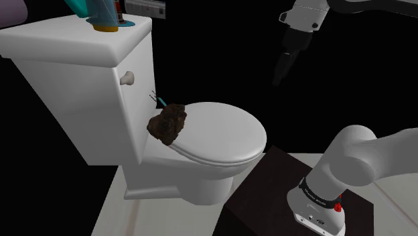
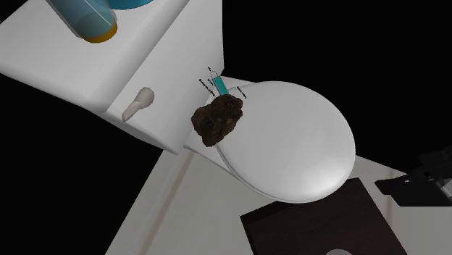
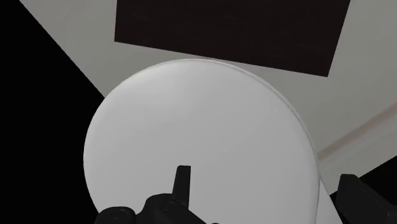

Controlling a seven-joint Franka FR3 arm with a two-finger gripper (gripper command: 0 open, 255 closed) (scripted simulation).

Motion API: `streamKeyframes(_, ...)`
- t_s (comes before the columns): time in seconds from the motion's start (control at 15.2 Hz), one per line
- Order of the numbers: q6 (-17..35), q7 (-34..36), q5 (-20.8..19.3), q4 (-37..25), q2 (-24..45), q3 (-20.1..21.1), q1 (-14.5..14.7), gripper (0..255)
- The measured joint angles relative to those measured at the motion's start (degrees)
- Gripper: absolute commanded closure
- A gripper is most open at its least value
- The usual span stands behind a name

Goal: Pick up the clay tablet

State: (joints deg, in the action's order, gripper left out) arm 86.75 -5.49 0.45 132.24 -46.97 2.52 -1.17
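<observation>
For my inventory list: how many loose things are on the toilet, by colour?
Brown: 1, lump
Teal: 2, tool and item on tank
Blue with orange end: 1, bottle
Total: 4

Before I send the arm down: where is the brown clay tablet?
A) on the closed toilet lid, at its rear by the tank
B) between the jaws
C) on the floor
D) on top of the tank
A: the brown tablet rests at the rear edge of the closed lid, in front of the tank, with the gripper hanging apart from it, jaws open.
</observation>
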Motion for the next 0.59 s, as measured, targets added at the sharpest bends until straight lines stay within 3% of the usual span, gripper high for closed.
streamKeyframes(0.2, 1.60, -2.14, 0.69, -0.24, 2.35, -1.63, 0.50, 0)
streamKeyframes(0.59, 7.68, -12.85, 5.54, -4.38, 15.84, -8.39, 3.52, 0)
